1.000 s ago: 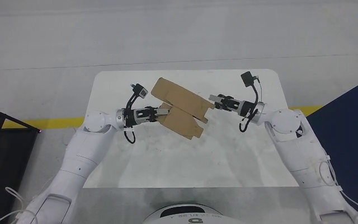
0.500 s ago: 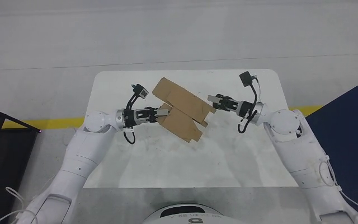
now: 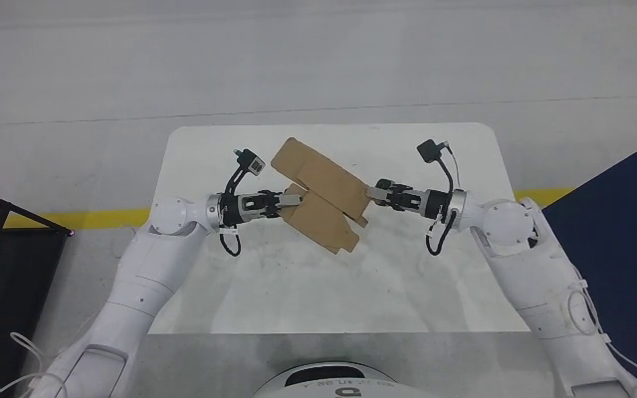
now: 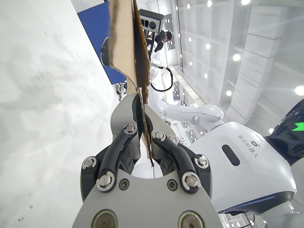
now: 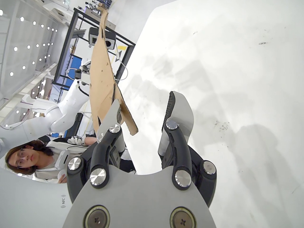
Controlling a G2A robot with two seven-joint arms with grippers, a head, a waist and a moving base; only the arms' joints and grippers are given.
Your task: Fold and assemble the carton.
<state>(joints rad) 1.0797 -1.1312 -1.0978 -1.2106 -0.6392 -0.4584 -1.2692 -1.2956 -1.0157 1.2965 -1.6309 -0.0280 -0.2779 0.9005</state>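
Left gripper at the carton's 9 o'clock edge; fingers clamped on the cardboard, which leaves the jaws edge-on.

Carton: flattened brown sheet, mid-table toward 12 o'clock, long axis running from 11 to 4 o'clock; looks lifted off the table and slanted, not lying flat.

Right gripper at the carton's 3 o'clock edge; fingers spread; a corner flap sits just inside the gap, close against one finger and apart from the other.

Step in hand, as I read it: the right side taking the flap so the two arms can open the sheet. To do it well: push the flap deeper between the pads before closing; close square across the board, not on the corner tip; keep the left clamp firm and level; avoid pulling outward, which could tear the edge or slip it.
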